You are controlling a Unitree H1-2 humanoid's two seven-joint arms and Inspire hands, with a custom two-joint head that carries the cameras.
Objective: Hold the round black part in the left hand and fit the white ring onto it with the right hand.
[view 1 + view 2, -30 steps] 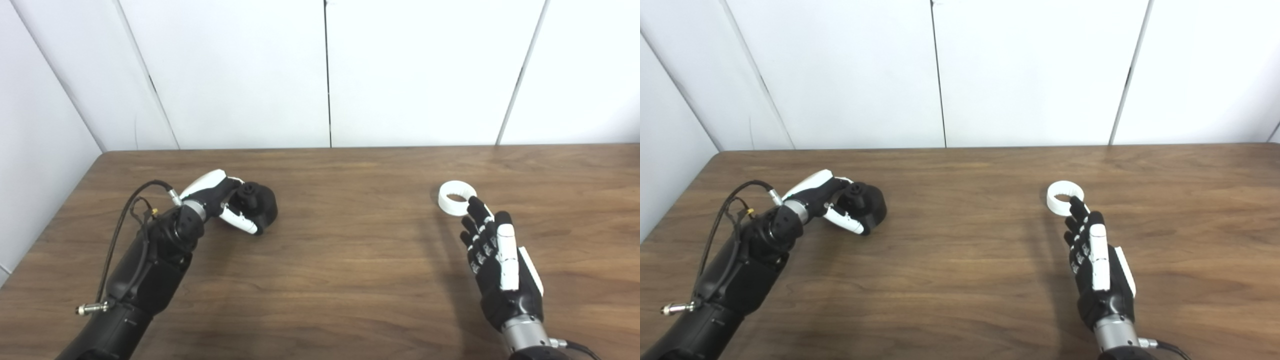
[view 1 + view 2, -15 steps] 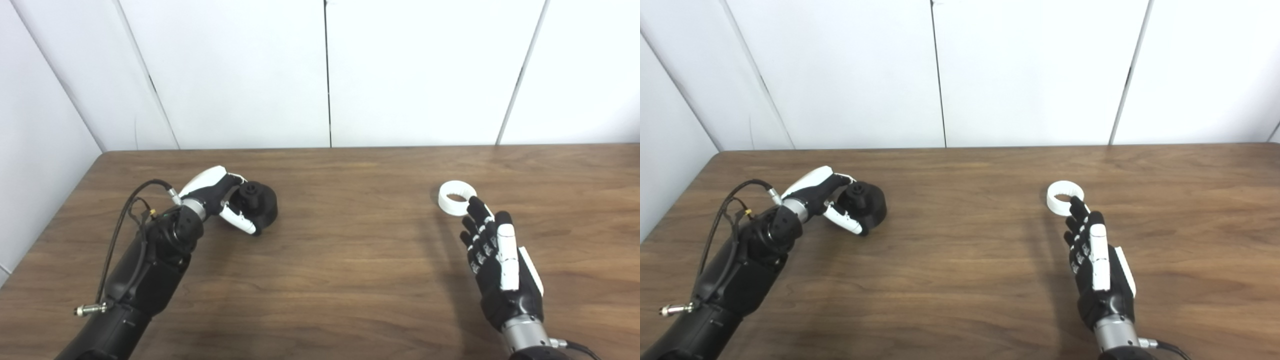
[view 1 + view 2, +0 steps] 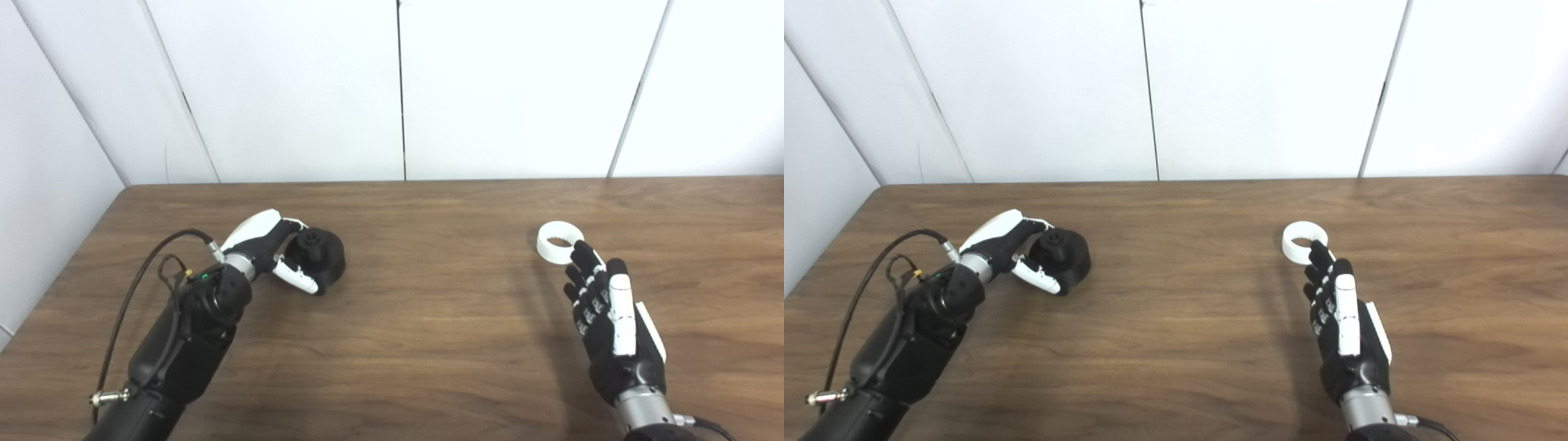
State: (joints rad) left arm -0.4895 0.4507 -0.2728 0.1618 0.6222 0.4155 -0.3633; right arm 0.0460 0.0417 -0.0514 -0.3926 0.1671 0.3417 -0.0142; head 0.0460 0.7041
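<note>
**Left hand on the black part, white ring lying loose by the right**

The left hand (image 3: 272, 254) is curled around the round black part (image 3: 321, 260) at the left of the brown wooden worktop (image 3: 429, 318), the white, black-tipped thumb wrapped across the part's near side and the fingers at its far side. The part shows a small knob-like hub on its upper face, turned toward the hand. Whether it is lifted clear of the wood or resting on it cannot be told.

The white ring (image 3: 558, 242) lies flat on the worktop, well apart from the black part, toward the right. The right hand (image 3: 603, 312) holds nothing; its fingers are stretched out and only slightly parted, the foremost fingertip overlapping the ring's near rim.

The stretch of worktop between the two hands is bare wood. A black cable (image 3: 147, 275) loops off the left forearm. White wall panels (image 3: 508, 86) stand behind the worktop's far edge.
</note>
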